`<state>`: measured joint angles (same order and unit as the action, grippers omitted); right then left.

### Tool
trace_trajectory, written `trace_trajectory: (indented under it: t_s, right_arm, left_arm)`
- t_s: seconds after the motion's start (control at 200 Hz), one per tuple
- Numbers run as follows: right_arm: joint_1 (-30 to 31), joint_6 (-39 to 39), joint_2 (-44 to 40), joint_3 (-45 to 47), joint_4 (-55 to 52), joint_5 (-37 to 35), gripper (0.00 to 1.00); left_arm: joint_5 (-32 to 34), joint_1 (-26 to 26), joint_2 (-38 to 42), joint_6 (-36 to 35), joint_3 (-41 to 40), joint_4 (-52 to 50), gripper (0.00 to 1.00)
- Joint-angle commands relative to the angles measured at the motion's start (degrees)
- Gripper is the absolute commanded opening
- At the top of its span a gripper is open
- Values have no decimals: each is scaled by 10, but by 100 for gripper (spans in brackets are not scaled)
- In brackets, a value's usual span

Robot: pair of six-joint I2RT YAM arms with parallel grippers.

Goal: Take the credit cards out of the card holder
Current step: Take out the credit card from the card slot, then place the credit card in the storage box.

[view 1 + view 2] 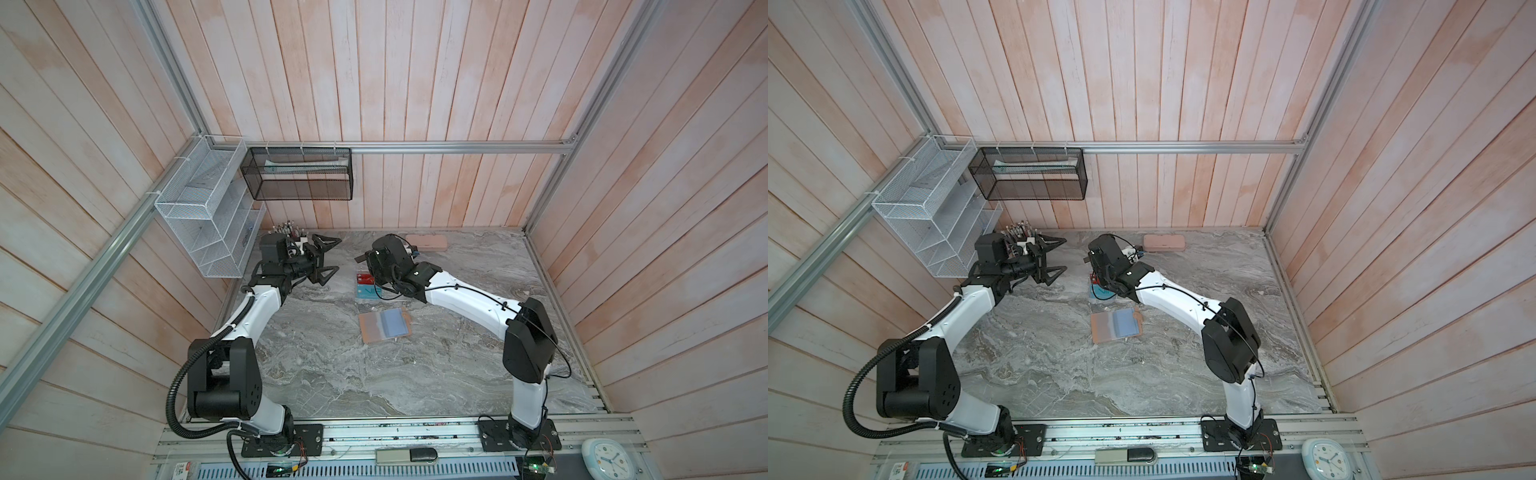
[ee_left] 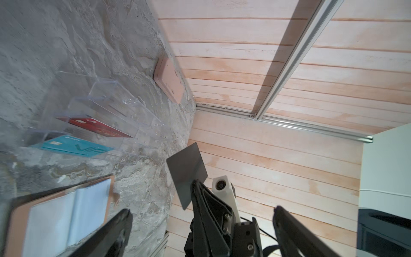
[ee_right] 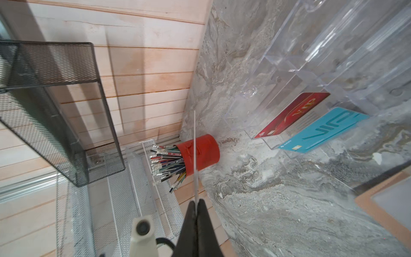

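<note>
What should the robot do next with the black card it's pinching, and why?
Probably the right gripper should carry the black card to an empty slot of the clear rack: the red card and teal card already sit there, and the card holder lies open.

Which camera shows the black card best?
The left wrist view: the black card faces it flat, pinched by the right gripper. The right wrist view shows only its edge; both top views, a dark sliver.
</note>
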<state>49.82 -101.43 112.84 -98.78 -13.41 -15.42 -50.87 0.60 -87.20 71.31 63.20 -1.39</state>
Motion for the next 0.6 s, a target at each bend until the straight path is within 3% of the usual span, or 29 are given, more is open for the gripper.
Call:
trace_trajectory:
  t_s: [0.0,0.27,0.405,0.595]
  right_arm:
    - [6,-28,33,-74,-104,-19,0]
    - [6,-116,111,-208,-254,-9,0]
    - [6,-154,137,-213,-256,30,0]
    - [0,-172,171,-258,-295,32,0]
  left_arm:
    - [10,2,40,-116,14,-139,100]
    - [55,46,123,-194,-11,-220,100]
    - [51,49,134,-193,-26,-212,100]
    - [54,53,139,-215,-29,-227,100]
